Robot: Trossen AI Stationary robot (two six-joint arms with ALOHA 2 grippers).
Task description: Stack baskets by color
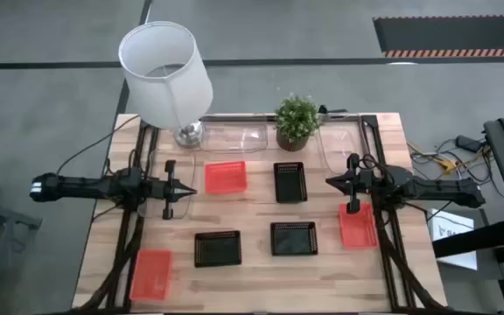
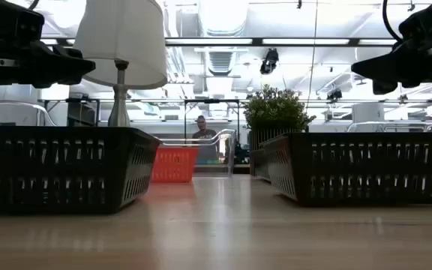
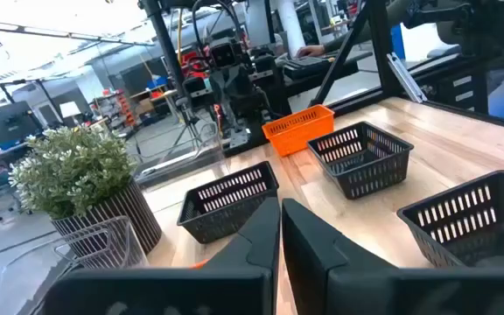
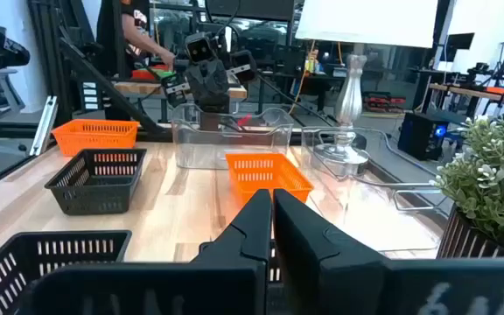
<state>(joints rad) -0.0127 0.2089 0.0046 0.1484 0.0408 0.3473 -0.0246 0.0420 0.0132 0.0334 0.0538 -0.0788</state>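
Three red-orange baskets lie flat on the wooden table: one at the middle (image 1: 225,177), one at the near left (image 1: 151,273), one at the right (image 1: 357,225). Three black baskets (image 1: 290,182) (image 1: 217,248) (image 1: 294,238) rest between them. Clear baskets lie at the far side (image 1: 234,138) (image 1: 344,144) and below my left arm (image 1: 169,199). My left gripper (image 1: 191,188) hovers shut, pointing at the middle red basket (image 3: 297,129). My right gripper (image 1: 329,182) hovers shut, pointing at the far black basket (image 4: 99,179).
A white lamp (image 1: 166,70) stands at the far left and a potted plant (image 1: 297,121) at the far middle. Black frame rails (image 1: 129,236) (image 1: 390,245) run along both table sides. A person (image 2: 199,129) shows in the room beyond the table.
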